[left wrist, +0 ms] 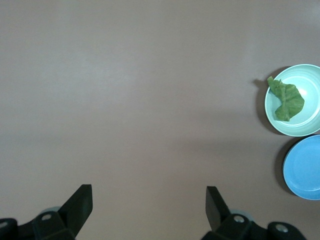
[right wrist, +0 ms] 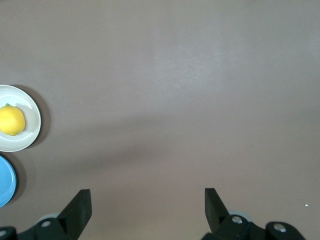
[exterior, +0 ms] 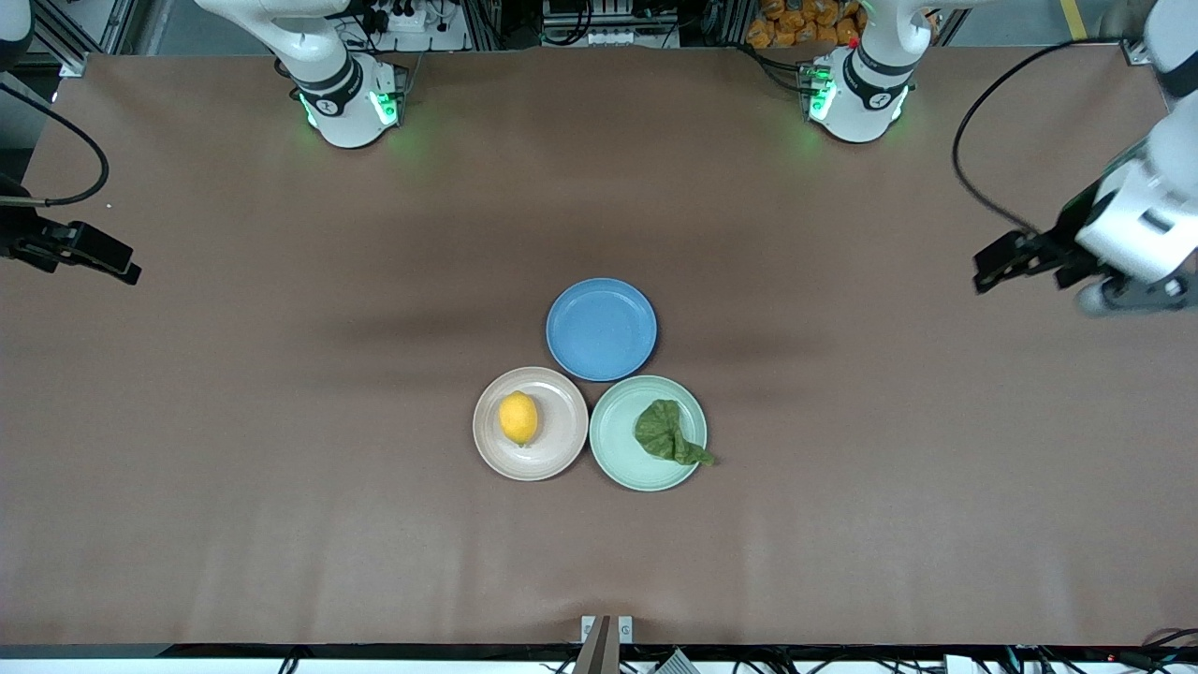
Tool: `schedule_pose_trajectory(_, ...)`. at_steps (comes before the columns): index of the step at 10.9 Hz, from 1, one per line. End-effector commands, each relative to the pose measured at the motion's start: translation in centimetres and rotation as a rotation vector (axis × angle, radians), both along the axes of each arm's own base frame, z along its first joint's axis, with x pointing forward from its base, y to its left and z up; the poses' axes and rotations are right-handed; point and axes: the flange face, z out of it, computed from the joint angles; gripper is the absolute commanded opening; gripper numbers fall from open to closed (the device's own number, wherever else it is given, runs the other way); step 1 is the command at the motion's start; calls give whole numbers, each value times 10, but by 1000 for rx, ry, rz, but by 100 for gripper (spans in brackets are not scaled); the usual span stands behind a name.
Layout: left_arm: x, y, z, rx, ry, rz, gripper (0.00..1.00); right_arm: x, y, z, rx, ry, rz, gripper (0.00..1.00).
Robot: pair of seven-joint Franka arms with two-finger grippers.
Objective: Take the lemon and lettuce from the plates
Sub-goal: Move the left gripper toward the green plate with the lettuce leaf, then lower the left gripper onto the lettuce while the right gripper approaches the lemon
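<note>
Nearest the front camera, two plates sit touching side by side around the middle of the desk (exterior: 281, 524): the beige-pink plate (exterior: 554, 447) toward the right arm's end, the mint green plate (exterior: 618, 440) toward the left arm's end. On the beige-pink one lies the lemon (exterior: 518, 417); on the mint one lies the lettuce (exterior: 668, 433), its pointed tail hanging over the rim. An empty blue plate (exterior: 601, 329) sits just beside both, farther from that camera.

Neither pick appears to have begun. The right claw (exterior: 131, 273) hangs high above the desk at the right arm's end, jaws spread wide and holding nothing; the left claw (exterior: 981, 276) hangs high above the desk at the left arm's end, likewise wide open and empty. Both are well apart from the plates.

Judging by this, the step in hand is the approach. Each arm would need to travel inward and descend, the right over the lemon, the left over the lettuce. Nothing blocks either path, though the plates' closeness may crowd the two claws
</note>
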Motion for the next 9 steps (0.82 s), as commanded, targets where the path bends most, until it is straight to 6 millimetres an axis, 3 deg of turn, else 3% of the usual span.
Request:
schedule_pose_trajectory(1, 26, -50, -37, -36, -40, -92, 100, 1, 0, 3, -6, 6, -6, 100)
schedule_pose_trajectory(3, 34, -99, -72, -42, -31, -139, 100, -1, 5, 1, -4, 29, -5, 100)
schedule_pose_trajectory(4, 43, -107, -84, -49, -58, -147, 100, -2, 9, 1, -2, 36, -2, 100)
schedule_pose_trajectory(6, 52, -141, -108, -71, -109, -187, 100, -2, 22, -1, -1, 47, 19, 100)
schedule_pose_trajectory(9, 68, -197, -179, -139, -154, -140, 100, -2, 55, -3, -2, 50, 78, 100)
